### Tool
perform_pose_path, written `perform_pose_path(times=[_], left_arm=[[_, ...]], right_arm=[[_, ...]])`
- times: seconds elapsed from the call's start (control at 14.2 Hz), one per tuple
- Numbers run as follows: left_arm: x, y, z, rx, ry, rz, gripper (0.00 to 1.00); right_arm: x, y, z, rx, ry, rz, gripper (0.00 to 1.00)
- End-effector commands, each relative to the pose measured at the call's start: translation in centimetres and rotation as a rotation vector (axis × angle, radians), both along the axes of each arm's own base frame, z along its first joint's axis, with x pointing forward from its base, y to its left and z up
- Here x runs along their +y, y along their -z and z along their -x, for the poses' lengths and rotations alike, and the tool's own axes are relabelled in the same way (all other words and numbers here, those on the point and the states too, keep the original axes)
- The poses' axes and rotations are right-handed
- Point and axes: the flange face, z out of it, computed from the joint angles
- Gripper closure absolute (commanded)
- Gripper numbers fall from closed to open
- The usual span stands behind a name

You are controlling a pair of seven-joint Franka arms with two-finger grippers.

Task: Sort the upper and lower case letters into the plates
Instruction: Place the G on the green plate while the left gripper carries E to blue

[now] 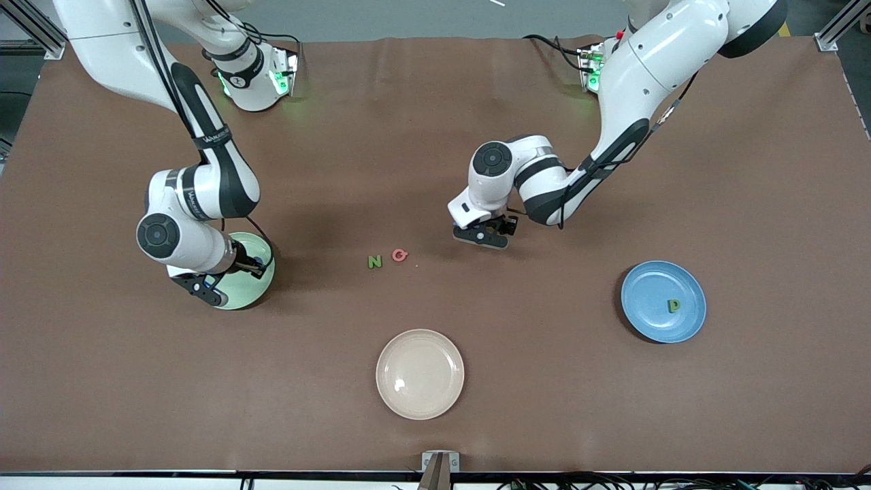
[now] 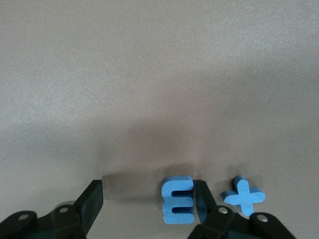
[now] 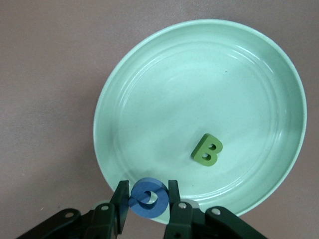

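Worktop [image 1: 435,136]: brown, with a spare cream plate [image 1: 420,373] at six o'clock from the N [image 1: 374,261] and G [image 1: 400,256]
Mint plate [image 3: 199,119]: toward the right arm's end, holding a green B [image 3: 207,150]
Blue plate [image 1: 663,301]: toward the left arm's end, holding a green p [image 1: 673,305]
Right gripper [image 3: 147,198]: clamped on the blue Q [image 3: 148,198], above the mint plate's rim – release looks next
Left gripper [image 2: 149,196]: fingers wide, low at the worktop, straddling the blue m [image 2: 177,199]; the m stands against one finger, its long axis along the gap, the blue x [image 2: 244,195] just outside – the left arm is plainly nearer
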Motion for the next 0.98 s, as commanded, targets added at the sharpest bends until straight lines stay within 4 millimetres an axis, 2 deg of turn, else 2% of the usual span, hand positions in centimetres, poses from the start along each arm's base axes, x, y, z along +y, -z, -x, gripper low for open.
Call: perform_pose_path(times=[0.0,0.14,0.28,0.35,0.42,0.49,0.56,0.91], left_arm=[[-0.1,-0.3,0.1,-0.016,-0.007,-0.015,0.16],[-0.2,-0.2,0.3,-0.015,-0.012,-0.016,0.22],[-0.3,-0.2,0.4,-0.015,-0.019,-0.016,0.33],[-0.4,-0.2,0.4,-0.017,-0.031,-0.015,0.4],[-0.6,-0.3,0.5,-0.018,-0.036,-0.014,0.47],[-0.6,-0.4,0.5,-0.021,-0.045,-0.012,0.54],[-0.6,-0.4,0.5,-0.021,-0.048,-0.014,0.58],[-0.7,-0.5,0.4,-0.023,-0.048,-0.01,0.82]], right_arm=[[-0.8,0.7,1.0,-0.014,-0.017,-0.012,1.0],[-1.0,1.3,1.5,-0.027,-0.028,-0.013,1.0],[-1.0,1.6,1.6,-0.037,-0.029,-0.015,0.99],[-1.0,1.5,1.5,-0.037,-0.026,-0.014,0.96],[-1.1,1.5,1.5,-0.034,-0.025,-0.014,0.67],[-1.5,1.5,1.4,-0.036,-0.02,-0.015,0.18],[-1.4,1.4,1.3,-0.039,-0.019,-0.015,0.0],[-0.5,0.5,0.7,-0.045,-0.021,-0.016,0.0]])
